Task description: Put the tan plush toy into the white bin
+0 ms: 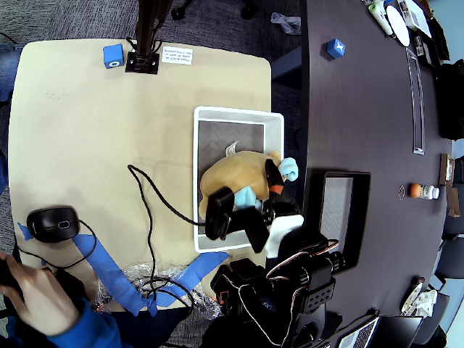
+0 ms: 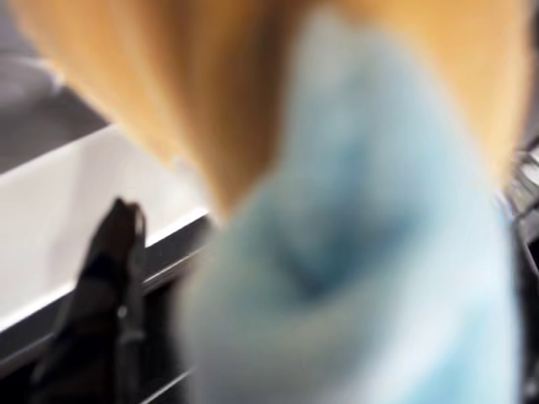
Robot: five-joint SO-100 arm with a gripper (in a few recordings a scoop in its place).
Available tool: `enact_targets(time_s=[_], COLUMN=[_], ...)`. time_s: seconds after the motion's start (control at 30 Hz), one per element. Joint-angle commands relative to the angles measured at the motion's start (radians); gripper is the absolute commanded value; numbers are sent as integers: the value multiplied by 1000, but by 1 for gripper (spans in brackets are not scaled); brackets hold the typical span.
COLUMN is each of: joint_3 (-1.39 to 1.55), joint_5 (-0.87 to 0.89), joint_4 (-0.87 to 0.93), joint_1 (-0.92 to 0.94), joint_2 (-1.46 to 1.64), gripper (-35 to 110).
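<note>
Tan fabric, soft and rounded, is what catches the eye from the overhead view: the tan plush toy [image 1: 235,177] sits over the lower half of the white bin [image 1: 217,112], its light-blue paws reaching toward the bin's right wall and a small white tag poking out on its upper side. The gripper [image 1: 270,190] comes in from the lower right, its dark fingers at the toy near the blue paws; one fingertip stands clear of the fabric, but whether the gripper is clamped on the plush, I cannot tell. Nor can I tell whether the toy rests on the bin's grey floor or hangs just above it.

The bin stands on a beige table [image 1: 87,145], beside a dark table [image 1: 362,130] that carries a black tray [image 1: 337,217] and a blue cube [image 1: 334,48]. A computer mouse [image 1: 52,223] and strips of blue tape [image 1: 109,264] lie at the beige table's lower left, and a person's hand [image 1: 29,290] shows at that corner.

In the wrist view, everything is blurred and very close: tan cloth above, a pale blue paw [image 2: 354,252] filling the middle, one dark finger [image 2: 109,278] at lower left and the bin's white wall behind it.

The toy looks light, squashy and not at all fragile; a pinch on a paw or a fold of the body should hold, though the cloth may sag and swing.
</note>
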Motion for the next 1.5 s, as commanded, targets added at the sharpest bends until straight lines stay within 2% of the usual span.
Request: enact_targets(time_s=[0.0, 0.13, 0.63, 1.03, 1.47], joint_3=[-92, -175, -216, -129, -129], joint_5=[-2, -2, -14, 0, 2], joint_4=[89, 172, 164, 164, 164], joint_1=[69, 121, 140, 492, 644], joint_2=[78, 175, 543, 574, 563], gripper=[64, 68, 70, 70, 70])
